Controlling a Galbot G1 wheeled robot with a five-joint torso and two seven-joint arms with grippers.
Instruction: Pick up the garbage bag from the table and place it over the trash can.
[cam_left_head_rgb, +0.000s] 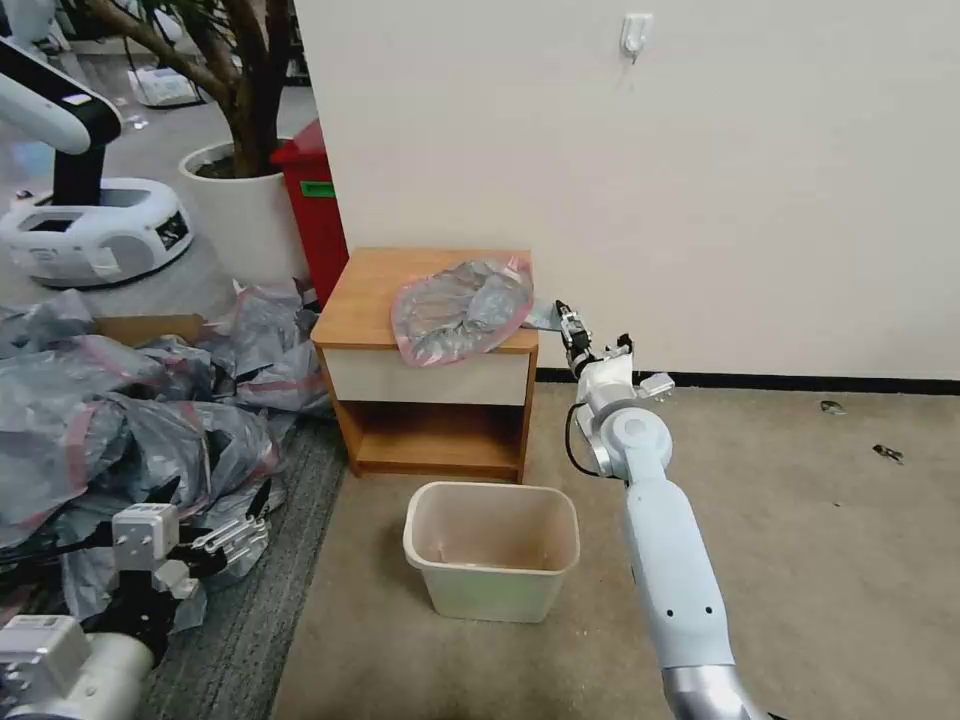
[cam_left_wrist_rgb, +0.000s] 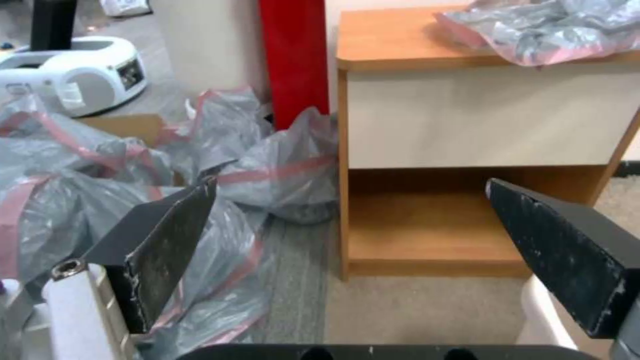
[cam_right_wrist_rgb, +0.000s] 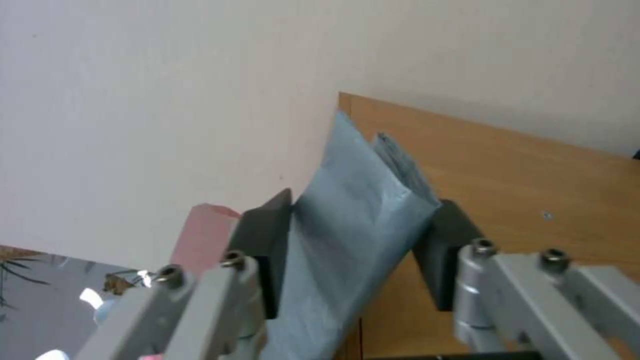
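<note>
grey plastic between my right fingers, that's the bag (cam_left_head_rgb: 462, 310), crumpled on the table (cam_left_head_rgb: 365, 300) with its pink rim hanging over the front edge. my right gripper (cam_left_head_rgb: 566, 322) sits at the table's right side, jaws closing on a corner fold of the bag (cam_right_wrist_rgb: 353, 220); in the right wrist view the film is bunched between both pads (cam_right_wrist_rgb: 267, 240). bin (cam_left_head_rgb: 493, 549) stands on the carpet just in front of the table, open top up. my left gripper (cam_left_head_rgb: 235, 530) hangs low on my left, above the bag heap (cam_left_head_rgb: 120, 420), jaws spread wide with nothing between them, pointed toward the table's shelf (cam_left_wrist_rgb: 427, 235).
</note>
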